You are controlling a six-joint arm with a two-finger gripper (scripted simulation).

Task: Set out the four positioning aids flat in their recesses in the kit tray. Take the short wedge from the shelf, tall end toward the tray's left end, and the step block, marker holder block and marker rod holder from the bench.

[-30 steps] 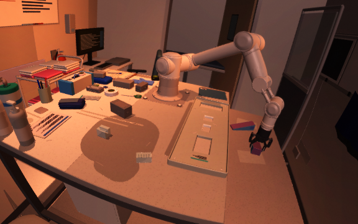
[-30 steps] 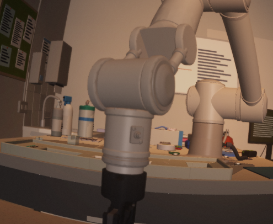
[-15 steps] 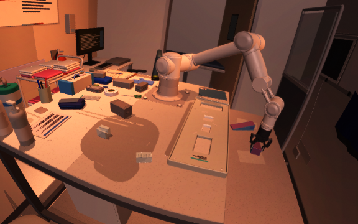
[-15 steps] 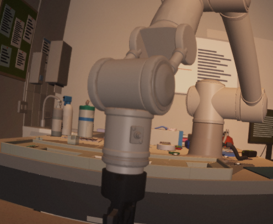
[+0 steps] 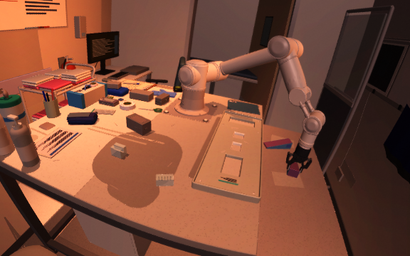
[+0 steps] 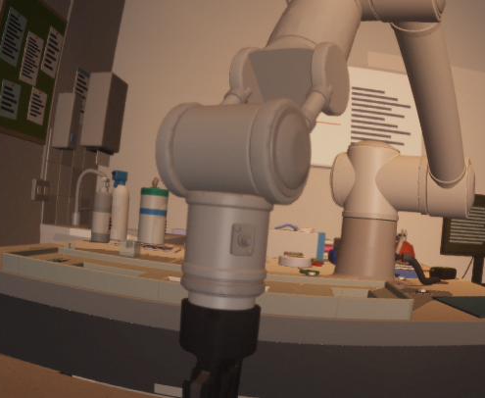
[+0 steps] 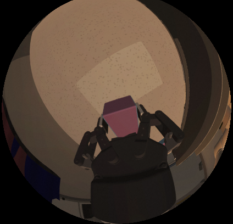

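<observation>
The gripper's fingertips are cut off by the bottom edge in the second side camera, where the wrist [image 6: 224, 206] fills the middle. A small purple-magenta wedge [image 5: 293, 170] sits at the bench's right end, by a pale patch [image 5: 287, 179]. My gripper [image 5: 297, 165] is down over it, and its two fingers clamp the wedge's [image 7: 121, 117] sides. A longer red-and-blue wedge [image 5: 278, 143] lies just behind. The kit tray [image 5: 231, 151] lies to the left with empty recesses. A stepped pale block [image 5: 119, 150] and a ridged pale block [image 5: 164, 179] rest on the brown mat.
The bench's right edge [image 5: 327, 192] runs close beside the gripper, with a dark cabinet [image 5: 365, 117] beyond it. A brown box [image 5: 138, 123], bottles [image 5: 9, 131] and desk clutter fill the left and far side.
</observation>
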